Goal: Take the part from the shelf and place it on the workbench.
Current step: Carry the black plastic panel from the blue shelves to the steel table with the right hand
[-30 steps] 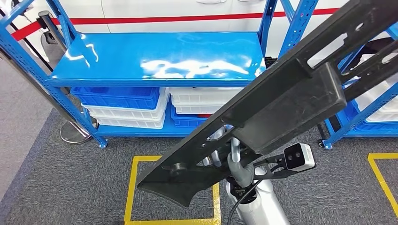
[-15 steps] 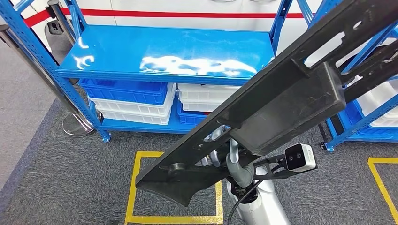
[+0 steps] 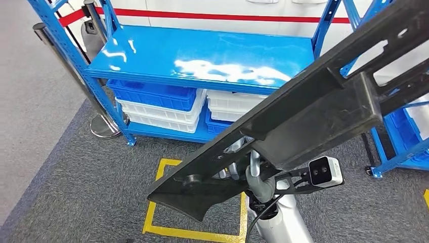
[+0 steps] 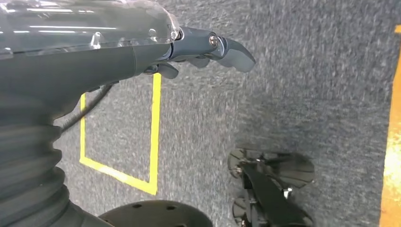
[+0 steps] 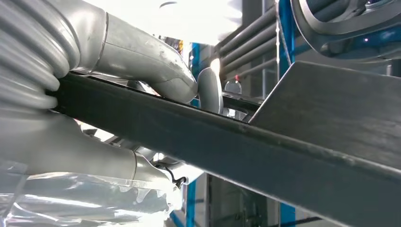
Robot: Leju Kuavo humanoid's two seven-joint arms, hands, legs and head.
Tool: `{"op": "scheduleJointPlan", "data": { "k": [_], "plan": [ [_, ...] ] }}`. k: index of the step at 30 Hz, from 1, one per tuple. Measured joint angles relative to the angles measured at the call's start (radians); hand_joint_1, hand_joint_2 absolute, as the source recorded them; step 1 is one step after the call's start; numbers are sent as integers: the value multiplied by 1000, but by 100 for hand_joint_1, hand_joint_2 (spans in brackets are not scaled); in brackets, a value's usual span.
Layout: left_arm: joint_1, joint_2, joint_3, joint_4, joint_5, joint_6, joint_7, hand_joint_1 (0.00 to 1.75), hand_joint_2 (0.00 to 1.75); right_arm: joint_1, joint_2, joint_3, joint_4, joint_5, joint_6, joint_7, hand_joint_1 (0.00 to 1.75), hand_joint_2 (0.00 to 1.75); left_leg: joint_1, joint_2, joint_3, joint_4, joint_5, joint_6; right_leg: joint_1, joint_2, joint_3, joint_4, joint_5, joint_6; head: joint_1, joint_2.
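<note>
1. Underfoot, grey carpet (image 3: 76,192) covers the floor, with a yellow taped square (image 3: 162,223) marked on it just in front of the robot; paler, smoother flooring runs along the far left.
2. Beyond the square stands a blue shelf rack (image 3: 202,53) whose glossy top board throws back ceiling light. Under that board sit stacked blue and white bins (image 3: 162,104).
3. A chrome stanchion post (image 3: 103,126) stands at the rack's left corner, and a white car behind a red barrier belt closes the far side. A second blue rack (image 3: 399,147) shows at the right edge.
4. The part (image 3: 313,111), a long black slotted frame, crosses the head view diagonally from lower centre to upper right, off the shelf and in the air above the carpet.
5. The right hand (image 5: 156,71) grips the part, thumb over one face and fingers under the other.
6. The left hand (image 4: 203,47) hangs over the carpet, fingers apart and holding nothing.
7. Compared with a second ago, the whole scene has slid rightward and the taped square sits more to the right: the camera has turned, while the part keeps its place in the view.
8. No brand, label or writing can be read.
</note>
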Motion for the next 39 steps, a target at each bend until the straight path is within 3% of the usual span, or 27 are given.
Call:
{"op": "scheduleJointPlan", "data": {
  "k": [1, 2, 3, 5, 7, 10, 12, 15, 16, 17, 18, 19, 21, 23, 25, 27, 29, 31, 32, 33, 35, 37, 39],
  "plan": [
    [1, 0, 0, 0, 0, 0, 0, 0, 175, 2, 0, 0, 0, 3, 0, -2, 175, 175, 2, 4, -22, 48, -14, -4, 1, -11, -1, 1, -1, 0, 0, 0],
    [2, 0, 0, 0, 0, 0, 0, 0, 175, 4, 0, -1, 0, 6, 0, -5, 175, 175, 5, 7, -27, 62, -10, -7, 1, -22, -2, 2, -2, 1, 0, 0],
    [3, 0, 0, 0, 0, 0, -1, 0, 175, 5, 0, -1, 0, 8, 0, -6, 175, 175, 6, 12, -10, 32, 13, -9, 1, -31, -2, 4, -3, 2, 0, 0],
    [2, 1, 0, 0, 0, 0, -1, 0, 175, 6, 0, -2, -1, 13, 0, -11, 175, 175, 6, 38, 62, -104, 73, -8, 1, -48, -1, 11, -8, 9, 0, 0],
    [-2, 2, 0, 0, 0, 0, -1, 0, 175, 5, 0, -4, -2, 17, 1, -16, 175, 175, 0, 58, 108, -199, 101, 4, 5, -63, -3, 19, -13, 18, 1, 0],
    [0, 2, 0, 0, 0, 1, 0, 0, 175, 5, -1, -7, -5, 24, 0, -20, 175, 175, -3, 42, 108, -213, 106, 24, 8, -79, -3, 19, -15, 32, 1, 0],
    [1, 1, 0, 0, -1, 2, 2, 0, 175, 5, -1, -8, -6, 27, -2, -21, 175, 175, 1, 28, 108, -219, 114, 37, 4, -56, -13, 47, -39, 41, 2, 0],
    [-1, 1, -3, 0, -14, 10, 8, 0, 175, 9, -6, -15, -7, 32, -7, -25, 175, 175, 3, 3, 103, -222, 121, 48, 0, 1, -93, 226, -138, 49, 4, 0],
    [-1, 1, -4, 0, -19, 12, 10, 0, 175, 13, -8, -18, -7, 34, -8, -27, 175, 175, 2, -7, 101, -222, 122, 48, -1, 7, -120, 284, -158, 50, 4, 0],
    [0, 1, -6, 0, -23, 14, 12, 0, 175, 16, -10, -20, -7, 35, -9, -28, 175, 175, 2, -18, 99, -221, 122, 49, 0, 9, -134, 311, -159, 50, 4, 0],
    [1, 1, -8, 0, -27, 15, 14, 0, 175, 19, -12, -22, -8, 37, -10, -30, 175, 175, 2, -29, 99, -219, 123, 48, 0, 11, -127, 296, -139, 48, 4, 0],
    [2, 1, -9, 0, -29, 16, 16, 0, 175, 21, -13, -23, -9, 38, -12, -31, 175, 175, 2, -41, 99, -216, 123, 47, 0, 18, -101, 243, -103, 44, 4, 0],
    [2, -2, -12, 0, -35, 17, 17, 0, 175, 23, -15, -25, -13, 42, -16, -34, 175, 175, 1, -63, 95, -210, 122, 41, -2, 61, -35, 101, -40, 35, 4, 0],
    [2, -5, -15, 0, -40, 20, 16, 0, 175, 26, -16, -26, -18, 45, -19, -37, 175, 175, 3, -82, 86, -206, 124, 28, 0, 89, -7, 33, -21, 32, 4, 0],
    [4, -4, -18, 0, -42, 25, 16, 0, 175, 30, -17, -28, -21, 46, -19, -41, 175, 175, 6, -97, 80, -210, 130, 12, 2, 73, -7, 27, -17, 27, 6, 0],
    [6, -3, -21, 0, -47, 30, 23, 0, 175, 33, -18, -28, -23, 47, -18, -45, 175, 175, 4, -64, 71, -194, 119, 2, -1, 51, -2, 17, -11, 15, 3, 0],
    [5, -3, -26, 0, -54, 33, 35, 0, 175, 40, -18, -29, -24, 47, -19, -48, 175, 175, 3, -10, 31, -106, 66, -4, -1, 23, 1, 12, -9, 6, -2, 0],
    [6, -4, -31, 0, -58, 34, 43, 0, 175, 51, -18, -31, -24, 47, -19, -49, 175, 175, 6, 7, -28, 27, 5, -10, 3, -5, -1, 13, -10, 2, -4, 0],
    [8, -4, -33, 0, -60, 34, 45, 0, 175, 56, -19, -32, -24, 47, -20, -49, 175, 175, 6, 9, -45, 67, -7, -12, 5, -18, -2, 15, -12, 1, -4, 0],
    [10, -4, -33, 0, -60, 35, 46, 0, 175, 60, -19, -33, -24, 48, -20, -49, 175, 175, 6, 10, -42, 69, 1, -12, 6, -30, -3, 17, -13, 1, -4, 0],
    [12, -3, -34, 0, -62, 35, 49, 0, 175, 63, -19, -33, -24, 48, -20, -49, 175, 175, 4, 26, 24, -44, 58, -7, 7, -51, -2, 21, -17, 3, -4, 0],
    [11, -2, -36, 0, -67, 35, 59, 0, 175, 64, -19, -35, -25, 50, -23, -51, 175, 175, -5, 58, 93, -170, 98, 8, 12, -68, -1, 24, -21, 9, -3, 0],
    [12, -2, -39, 0, -75, 34, 80, 0, 175, 66, -20, -38, -26, 55, -32, -55, 175, 175, -13, 66, 108, -205, 102, 22, 15, -82, 1, 24, -22, 18, -3, 0]
  ]
}}
